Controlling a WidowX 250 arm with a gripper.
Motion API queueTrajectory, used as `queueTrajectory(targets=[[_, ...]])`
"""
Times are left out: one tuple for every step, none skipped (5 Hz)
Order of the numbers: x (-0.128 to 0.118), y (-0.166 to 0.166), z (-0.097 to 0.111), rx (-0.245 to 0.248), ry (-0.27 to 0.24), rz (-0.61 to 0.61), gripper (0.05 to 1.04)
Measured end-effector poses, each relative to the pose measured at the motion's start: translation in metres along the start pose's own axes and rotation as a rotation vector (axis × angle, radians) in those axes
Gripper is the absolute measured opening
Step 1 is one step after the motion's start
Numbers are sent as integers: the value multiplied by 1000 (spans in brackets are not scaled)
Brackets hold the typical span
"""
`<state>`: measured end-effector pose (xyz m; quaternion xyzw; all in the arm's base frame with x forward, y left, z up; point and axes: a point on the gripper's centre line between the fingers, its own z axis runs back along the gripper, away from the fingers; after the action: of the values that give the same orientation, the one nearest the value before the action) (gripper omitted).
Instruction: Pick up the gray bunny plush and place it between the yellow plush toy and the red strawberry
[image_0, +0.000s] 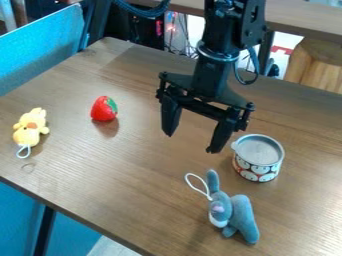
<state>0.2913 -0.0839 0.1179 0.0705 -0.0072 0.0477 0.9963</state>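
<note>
Spread wide, tips pointing down, with nothing held between the fingers of the black gripper (190, 143) – seen just above the centre of the frame, over the brown wooden table (133, 185). Just beside the fingertip on the frame's right, in the right-centre of the view, but apart from it: an upright round tin (257, 172), with a grey top and a patterned band of red, white and black round the side. Below the tin, in the lower right-centre: a grey-blue plush animal (238, 215), lying with long ears towards the top of the frame and a white loop (192, 180) stretching off to the left. Farther out, left of the gripper: a red toy strawberry (102, 109) with a green patch on the right side. Near the left edge of the frame: a small yellow plush toy (28, 134) with a pale loop at the lower end. Beyond the table – cables (179, 35) at top centre, a blue panel (43, 45) at upper left.
</note>
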Motion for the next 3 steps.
queueTrajectory(targets=[[-3,-1,-10,12,33,-10,1005],[-14,-23,-9,-16,23,-201,1005],[-29,-44,-2,-45,-17,-337,1005]])
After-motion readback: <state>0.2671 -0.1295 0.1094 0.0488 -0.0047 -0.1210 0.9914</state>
